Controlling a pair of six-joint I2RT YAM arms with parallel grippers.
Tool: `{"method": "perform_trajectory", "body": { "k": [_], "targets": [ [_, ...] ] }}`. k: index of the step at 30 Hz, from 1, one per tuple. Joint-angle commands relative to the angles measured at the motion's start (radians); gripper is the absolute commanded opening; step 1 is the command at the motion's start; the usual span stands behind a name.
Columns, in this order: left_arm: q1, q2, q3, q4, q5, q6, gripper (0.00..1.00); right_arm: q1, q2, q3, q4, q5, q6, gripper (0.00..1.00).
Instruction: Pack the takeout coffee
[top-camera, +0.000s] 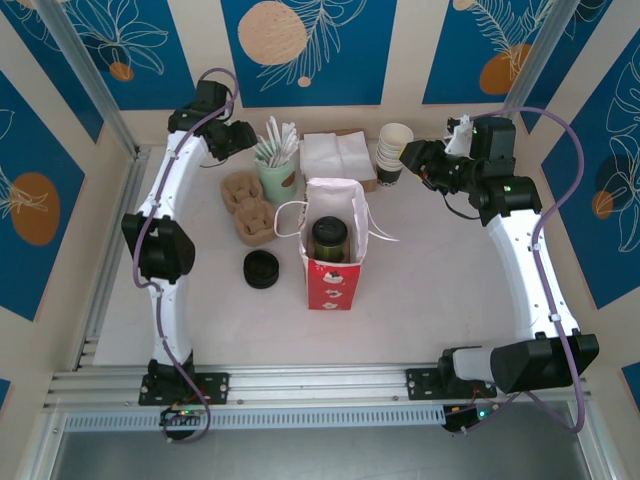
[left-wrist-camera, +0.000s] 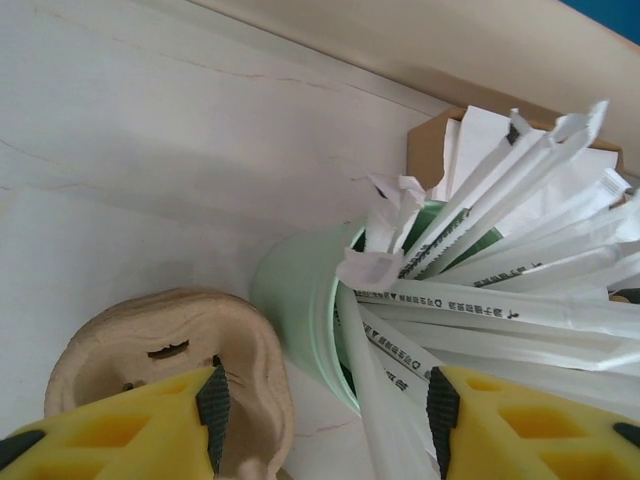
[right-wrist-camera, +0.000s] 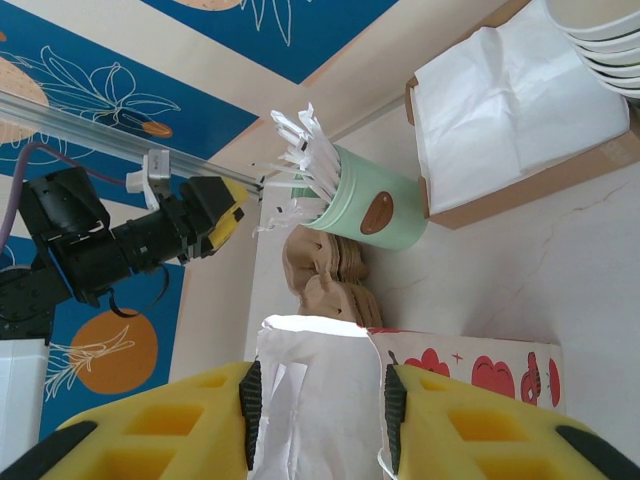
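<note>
The takeout coffee (top-camera: 328, 238), an olive-green cup with a black lid, stands upright inside the open red paper bag (top-camera: 331, 283) at the table's middle. My left gripper (top-camera: 245, 138) hovers at the back left beside a mint-green cup (left-wrist-camera: 300, 290) full of wrapped straws (left-wrist-camera: 500, 290). Its jaws (left-wrist-camera: 325, 400) are open, with the cup's rim and a few straws lying between them, and nothing is held. My right gripper (top-camera: 412, 160) is at the back right, open and empty. From there the bag's white inside (right-wrist-camera: 320, 400) shows between its fingers, farther off.
A stack of brown pulp carriers (top-camera: 245, 205) lies left of the bag, and a loose black lid (top-camera: 262, 269) sits in front of them. White napkins in a brown tray (top-camera: 338, 155) and stacked paper cups (top-camera: 393, 155) stand along the back wall.
</note>
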Motion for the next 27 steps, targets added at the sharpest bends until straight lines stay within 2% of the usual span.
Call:
{"method": "perform_trajectory", "body": {
  "k": [1, 14, 23, 27],
  "targets": [
    [0.018, 0.043, 0.052, 0.018, 0.031, 0.018, 0.54, -0.004, -0.018, 0.006, -0.014, -0.015, 0.011, 0.39],
    [0.027, 0.150, 0.161, 0.051, 0.052, 0.007, 0.37, -0.001, -0.017, 0.003, -0.017, -0.003, 0.006, 0.38],
    [0.029, 0.162, 0.164, 0.061, 0.068, 0.013, 0.35, 0.001, -0.007, -0.010, 0.010, 0.000, 0.019, 0.38],
    [0.029, 0.163, 0.164, 0.094, 0.113, 0.026, 0.36, 0.002, 0.005, -0.003, 0.015, -0.003, 0.018, 0.37]
  ]
}}
